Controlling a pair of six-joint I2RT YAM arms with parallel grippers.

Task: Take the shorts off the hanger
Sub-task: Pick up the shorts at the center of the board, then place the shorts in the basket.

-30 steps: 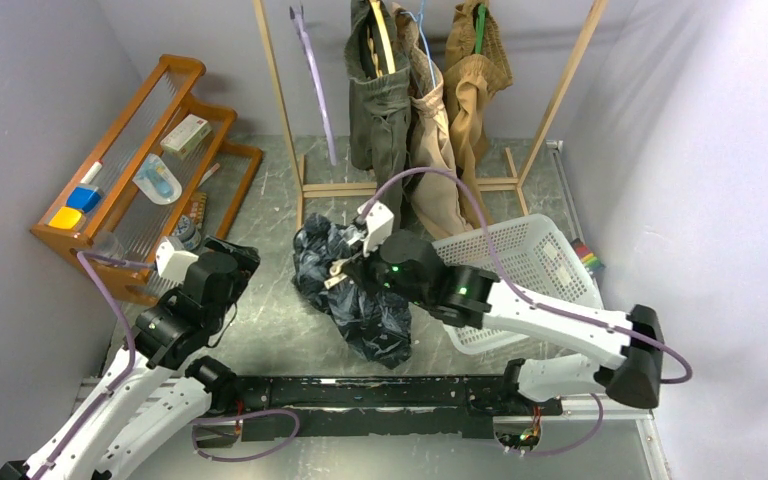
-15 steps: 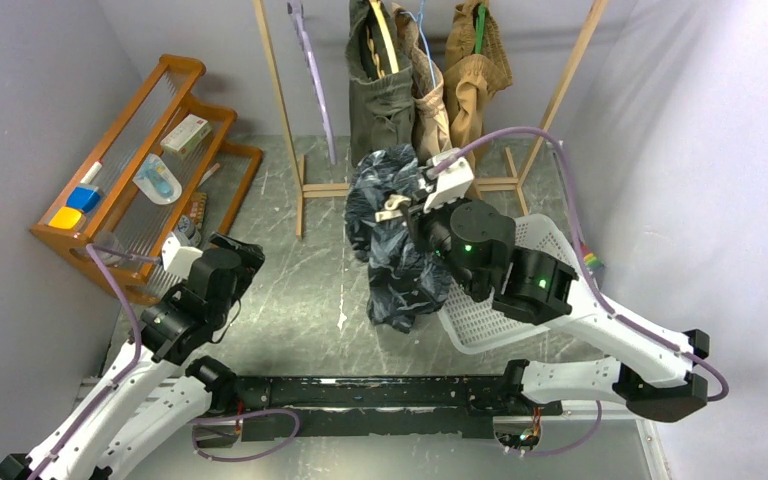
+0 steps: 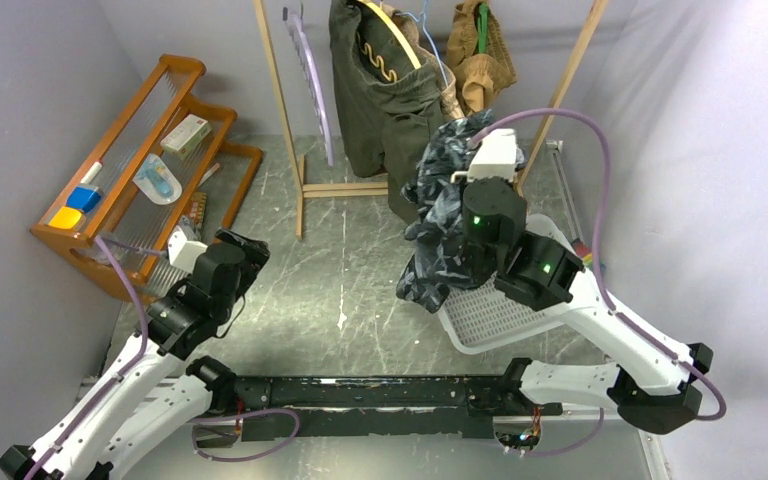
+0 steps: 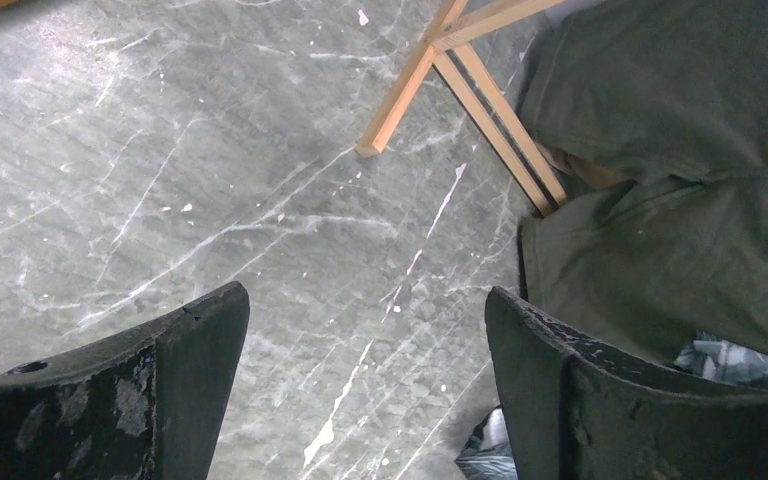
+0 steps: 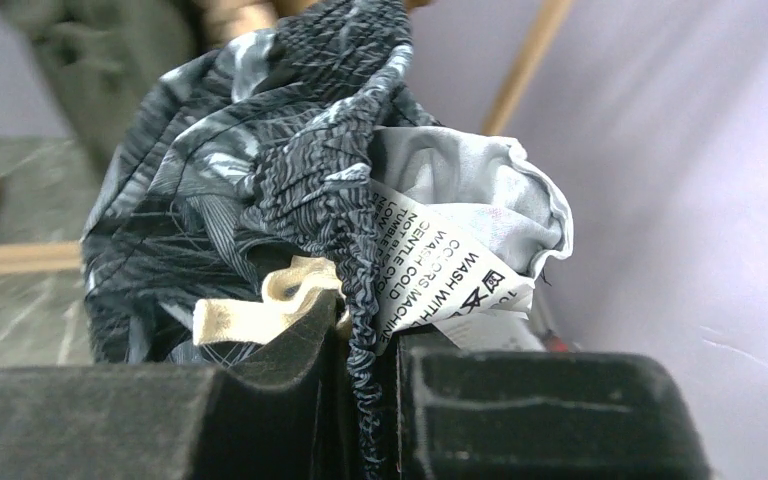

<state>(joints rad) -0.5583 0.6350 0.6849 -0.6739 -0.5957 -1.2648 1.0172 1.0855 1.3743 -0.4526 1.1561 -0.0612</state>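
1. Table (image 3: 340, 290): one grey marbled surface. It lies bare between my left fingers (image 4: 190, 370).
2. Garment rack (image 3: 280, 110): one wooden frame, beyond both pairs of fingers. Its foot bars show ahead of my left gripper (image 4: 365, 340), towards the right finger.
3. Shelf unit (image 3: 150, 120): one, wooden, off to the outer side of my left gripper.
4. Basket (image 3: 490, 322): one, white and perforated, below and behind my right gripper (image 5: 360, 350).
5. Shorts: four in all.
   - Olive green shorts (image 3: 380, 100): on the rack, hanging just beside my right fingers (image 5: 540, 410).
   - Beige shorts (image 3: 448, 98): on the rack, mostly hidden.
   - Tan-brown shorts (image 3: 482, 60): on the rack, beyond my right fingers.
   - Navy shorts (image 5: 210, 200): off the rack. They are dark with a pale leafy print and bunched. They drape down from my right fingers over the basket's far left part.
6. Care label (image 5: 450, 270): one, white with printed text, directly above my right fingers.
7. Cream drawstring end (image 5: 260, 305): one, resting against the inner finger.

Finger state:
- Right: clamped tight on the gathered elastic waistband of the navy shorts.
- Left: spread wide, holding nothing, well above the table.
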